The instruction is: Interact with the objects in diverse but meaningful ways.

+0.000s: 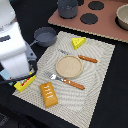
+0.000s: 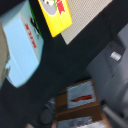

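One saucepan point(image 1: 45, 36) sits w/ nothing visible inside; fingers' state can't tell.

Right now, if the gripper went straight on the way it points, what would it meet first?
Probably the yellow red-labelled box at the mat's corner, or the dark table beside it. The gripper hangs just above, fingers hidden, so depth is unclear.
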